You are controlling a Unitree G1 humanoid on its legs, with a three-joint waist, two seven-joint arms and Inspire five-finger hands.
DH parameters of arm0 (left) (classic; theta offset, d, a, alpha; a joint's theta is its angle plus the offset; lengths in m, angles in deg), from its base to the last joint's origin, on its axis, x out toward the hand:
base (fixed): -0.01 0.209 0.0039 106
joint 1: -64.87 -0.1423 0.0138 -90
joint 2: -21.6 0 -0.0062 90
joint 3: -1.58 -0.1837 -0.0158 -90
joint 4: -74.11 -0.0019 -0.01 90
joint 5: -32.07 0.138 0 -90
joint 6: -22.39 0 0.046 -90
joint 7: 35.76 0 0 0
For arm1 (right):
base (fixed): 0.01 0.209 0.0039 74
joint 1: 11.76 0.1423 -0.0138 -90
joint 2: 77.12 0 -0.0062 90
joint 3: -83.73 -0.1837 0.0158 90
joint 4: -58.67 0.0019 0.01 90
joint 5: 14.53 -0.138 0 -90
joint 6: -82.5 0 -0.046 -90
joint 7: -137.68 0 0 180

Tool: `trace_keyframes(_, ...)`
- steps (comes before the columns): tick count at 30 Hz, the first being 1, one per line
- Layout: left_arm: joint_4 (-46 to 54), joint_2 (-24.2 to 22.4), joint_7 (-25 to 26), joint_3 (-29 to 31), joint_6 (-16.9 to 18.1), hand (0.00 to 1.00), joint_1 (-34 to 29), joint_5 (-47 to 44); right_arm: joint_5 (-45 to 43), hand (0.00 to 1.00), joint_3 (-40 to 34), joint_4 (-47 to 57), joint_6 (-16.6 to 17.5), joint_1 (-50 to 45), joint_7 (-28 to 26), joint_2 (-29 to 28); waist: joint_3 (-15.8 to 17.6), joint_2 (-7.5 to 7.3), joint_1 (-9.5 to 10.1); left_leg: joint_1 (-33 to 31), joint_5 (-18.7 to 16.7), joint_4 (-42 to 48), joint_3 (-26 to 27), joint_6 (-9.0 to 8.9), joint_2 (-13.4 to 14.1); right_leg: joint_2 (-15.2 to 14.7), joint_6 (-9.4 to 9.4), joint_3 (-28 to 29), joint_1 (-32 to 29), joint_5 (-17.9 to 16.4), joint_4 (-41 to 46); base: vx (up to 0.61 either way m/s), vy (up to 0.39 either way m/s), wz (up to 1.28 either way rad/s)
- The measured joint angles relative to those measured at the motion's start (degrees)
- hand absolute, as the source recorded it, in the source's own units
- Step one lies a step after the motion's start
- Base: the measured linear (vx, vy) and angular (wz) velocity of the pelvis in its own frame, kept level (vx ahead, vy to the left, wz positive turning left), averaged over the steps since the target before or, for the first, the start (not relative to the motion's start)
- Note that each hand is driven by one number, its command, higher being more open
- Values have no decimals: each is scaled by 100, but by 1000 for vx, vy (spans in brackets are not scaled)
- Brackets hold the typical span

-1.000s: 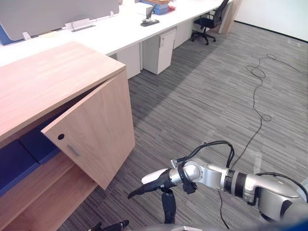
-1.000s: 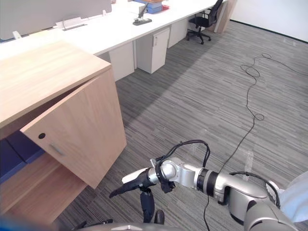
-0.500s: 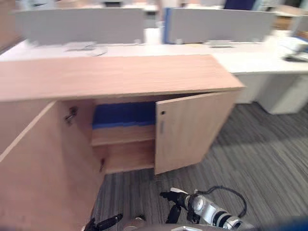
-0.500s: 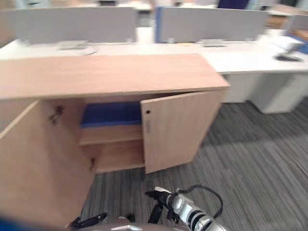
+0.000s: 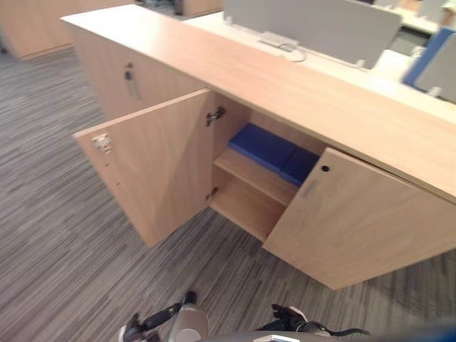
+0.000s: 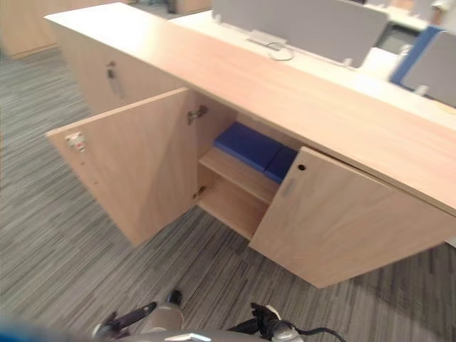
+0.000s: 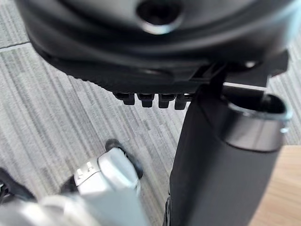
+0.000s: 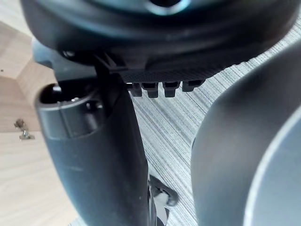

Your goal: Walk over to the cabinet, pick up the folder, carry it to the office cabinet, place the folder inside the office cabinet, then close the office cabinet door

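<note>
Folder: the blue folder (image 5: pixel 265 144) lies flat on the upper shelf (image 5: pixel 249 173) inside the office cabinet (image 5: pixel 285 82), near 1 o'clock from the middle of the head view, well apart from both hands.
Doors: both stand open. The left door (image 5: pixel 157 164) is at 9 o'clock of the folder, the right door (image 5: pixel 356 228) at 4 o'clock.
Left hand (image 7: pixel 155 61): low at 7 o'clock of the head view, over the carpet (image 5: pixel 57 235). Its fingers are straight and it holds nothing.
Right hand (image 8: pixel 164 47): low at 5 o'clock. Its fingers are also straight, with nothing in them.

Office: desk dividers (image 5: pixel 313 25), wooden cabinet (image 5: pixel 271 85), carpet (image 5: pixel 57 235).
</note>
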Motion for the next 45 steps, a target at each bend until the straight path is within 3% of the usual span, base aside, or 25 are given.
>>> trace_keyframes(1,271,14,161,-479,9,100,-37,9,-167,100,-195,6,38,-52,84,41,-5,29,-52,28,-192,238,705,92,64,-132,4,-383,51,2,-60,148,3,117)
trace_keyframes(2,430,37,197,-745,12,100,-34,19,-219,100,-346,11,58,-85,127,72,-14,42,-70,62,-288,251,1035,142,58,-206,16,-591,77,9,-73,216,45,192)
trace_keyframes(3,962,-12,224,-1393,84,100,-45,76,-395,100,-815,7,65,-121,230,169,10,228,-146,183,-403,-91,1699,290,7,-293,103,-1102,139,58,-121,171,70,173)
trace_keyframes(4,1187,-72,216,-1621,107,100,-64,117,-434,100,-999,14,66,-145,270,216,17,346,-184,198,-424,-326,1820,431,-75,-301,137,-1284,139,77,-116,208,130,204)
trace_keyframes(6,2062,-231,74,-2257,145,100,-230,115,-662,100,-1374,12,58,-221,373,214,27,359,-181,491,74,-1329,1351,599,-846,-594,293,-1704,217,191,-125,217,150,155)
trace_keyframes(8,2565,-366,-85,-2509,171,100,-436,113,-841,100,-1574,9,49,-239,376,113,-8,393,-203,810,409,-2047,1024,635,-1189,-715,279,-1754,319,292,-124,182,112,106)
trace_keyframes(11,3126,-429,-271,-2524,178,100,-664,102,-871,100,-1895,37,58,-133,318,23,-21,435,-188,1195,787,-2866,773,689,-1418,-760,303,-1725,417,340,-259,152,86,50)
trace_keyframes(13,3286,-427,-313,-2365,168,100,-710,34,-878,100,-1968,54,42,-87,317,20,-33,517,-213,1424,961,-3236,755,698,-1467,-776,370,-1685,423,382,-492,20,14,3)
trace_keyframes(16,3619,-430,-354,-2060,116,100,-731,-183,-878,100,-2170,62,-25,-103,296,48,-96,637,-268,1585,1025,-3347,773,700,-1463,-735,625,-1609,586,516,-622,2,-31,-5)
trace_keyframes(20,3919,-406,-352,-1606,71,100,-640,-693,-863,100,-2310,77,-43,-210,271,104,-190,787,-362,1679,1009,-3377,890,659,-1363,-673,724,-1477,637,591,-643,-15,-50,-18)
trace_keyframes(23,4084,-301,-248,-1241,-81,100,-386,-1074,-819,100,-2556,80,-175,-309,238,117,-201,806,-415,1720,995,-3380,977,599,-1311,-647,722,-1454,649,590,-675,-33,-27,-21)
trace_keyframes(28,4150,-155,-177,-1196,-209,100,-93,-1062,-799,100,-3128,68,-301,-353,189,155,-169,858,-501,1828,918,-3385,1071,484,-1307,-652,690,-1401,737,602,-741,-38,-5,-12)
trace_keyframes(36,4257,-117,-108,-1209,-341,100,259,-482,-805,100,-3487,115,-478,-340,149,204,-107,862,-607,1847,804,-3385,1233,509,-1322,-673,556,-1294,736,597,-855,-13,9,-11)
trace_keyframes(45,2452,1123,-169,-1213,-424,100,1652,-459,-821,100,-4005,47,-585,-427,37,288,-92,793,-675,2126,718,-3348,1336,517,-1219,-618,349,-1108,832,706,-650,58,-7,-8)
